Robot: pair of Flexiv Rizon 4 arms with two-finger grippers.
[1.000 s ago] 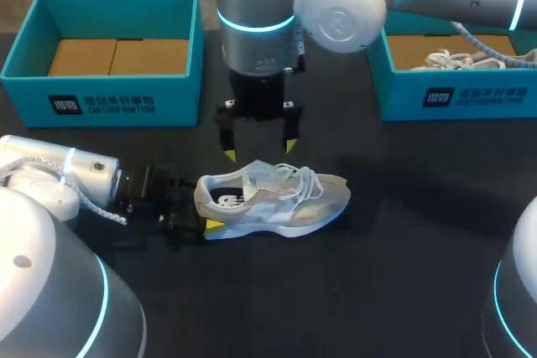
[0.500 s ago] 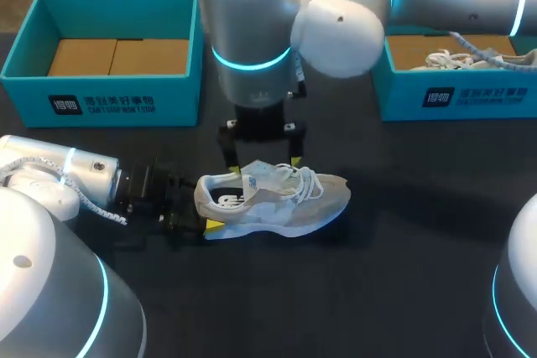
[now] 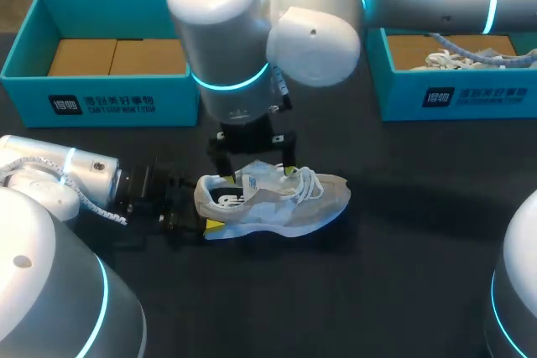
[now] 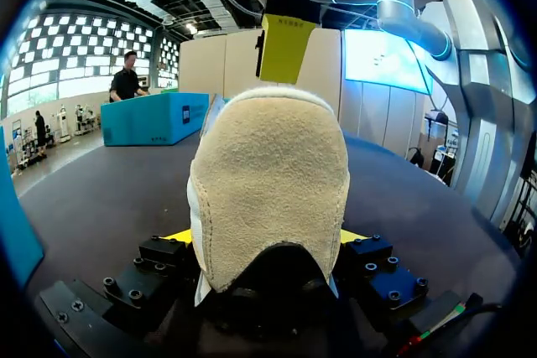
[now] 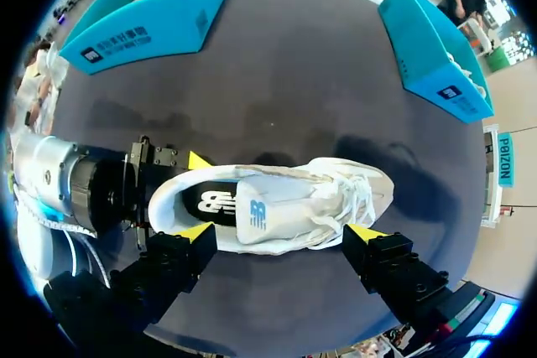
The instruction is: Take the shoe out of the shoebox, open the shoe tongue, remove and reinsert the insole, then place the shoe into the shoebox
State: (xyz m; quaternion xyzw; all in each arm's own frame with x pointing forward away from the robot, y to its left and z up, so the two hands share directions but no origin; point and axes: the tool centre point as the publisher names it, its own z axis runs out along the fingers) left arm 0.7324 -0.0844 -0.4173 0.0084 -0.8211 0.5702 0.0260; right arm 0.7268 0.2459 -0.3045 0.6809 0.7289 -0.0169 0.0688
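The right pincer (image 3: 260,170) is standing open, its fingers straddling the shoe (image 3: 277,199) across the mouth, with the tongue (image 5: 268,211) lying between and under the tips. The left pincer (image 4: 267,241) is clamping the heel from both sides, pinning the shoe on the table (image 3: 403,274) with its toe pointing to 3 o'clock in the head view.

To lift the tongue well, I judge the right pincer should be closing on the free top edge only, clear of the laces, and pulling toward the toe while the left grip is bracing the heel.

The empty shoebox (image 3: 109,98) is sitting at 10 o'clock from the shoe, a second shoebox (image 3: 453,94) at 2 o'clock.

Against a second ago, the right pincer has been dropping toward the shoe, still above collar level, its arm swinging toward 9 o'clock; the shoe and left pincer are staying put.
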